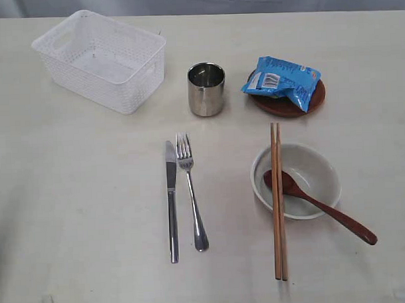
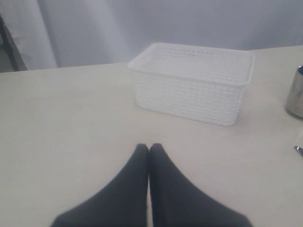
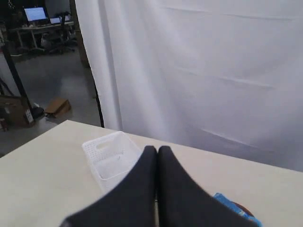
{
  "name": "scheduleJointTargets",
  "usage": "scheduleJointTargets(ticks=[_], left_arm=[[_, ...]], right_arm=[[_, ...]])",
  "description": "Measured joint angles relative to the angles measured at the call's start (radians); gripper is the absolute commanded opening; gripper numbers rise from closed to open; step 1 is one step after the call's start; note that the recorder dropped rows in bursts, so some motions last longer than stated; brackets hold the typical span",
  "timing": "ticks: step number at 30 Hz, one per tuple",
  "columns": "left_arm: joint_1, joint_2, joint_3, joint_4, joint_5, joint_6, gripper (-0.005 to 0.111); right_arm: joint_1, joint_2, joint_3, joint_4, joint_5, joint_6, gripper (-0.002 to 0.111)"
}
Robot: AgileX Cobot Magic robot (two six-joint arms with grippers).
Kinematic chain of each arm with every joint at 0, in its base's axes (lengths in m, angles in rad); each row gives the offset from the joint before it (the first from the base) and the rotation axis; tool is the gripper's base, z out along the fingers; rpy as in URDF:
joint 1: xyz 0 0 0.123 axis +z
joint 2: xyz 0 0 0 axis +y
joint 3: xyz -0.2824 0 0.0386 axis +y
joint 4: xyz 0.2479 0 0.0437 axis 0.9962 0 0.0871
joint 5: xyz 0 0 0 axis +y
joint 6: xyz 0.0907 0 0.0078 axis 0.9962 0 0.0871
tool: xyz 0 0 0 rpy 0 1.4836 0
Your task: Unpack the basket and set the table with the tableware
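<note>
The left gripper (image 2: pixel 149 147) is fully closed, its fingers pressed together with nothing between them. The basket (image 2: pixel 189 94) stands on the table (image 2: pixel 61 132) ahead of its tips, well apart. The right gripper (image 3: pixel 157 149) is closed and empty too (its fingers hide part of the basket). In the exterior view the basket sits at 10 o'clock on the table, with the cup (image 1: pixel 206 89) at 3 o'clock from it.

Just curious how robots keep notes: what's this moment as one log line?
basket empty; knife, fork, cup on table; spoon in bowl, chopsticks across it; packet on plate; left hand, right hand shut, empty
</note>
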Motion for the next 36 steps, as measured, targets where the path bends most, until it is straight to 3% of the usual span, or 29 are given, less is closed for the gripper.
scheduleJointTargets(ticks=[36], left_arm=[[0.000, 0.000, 0.000, 0.000, 0.000, 0.000, 0.000]], right_arm=[[0.000, -0.284, 0.000, -0.015, -0.008, 0.000, 0.000]])
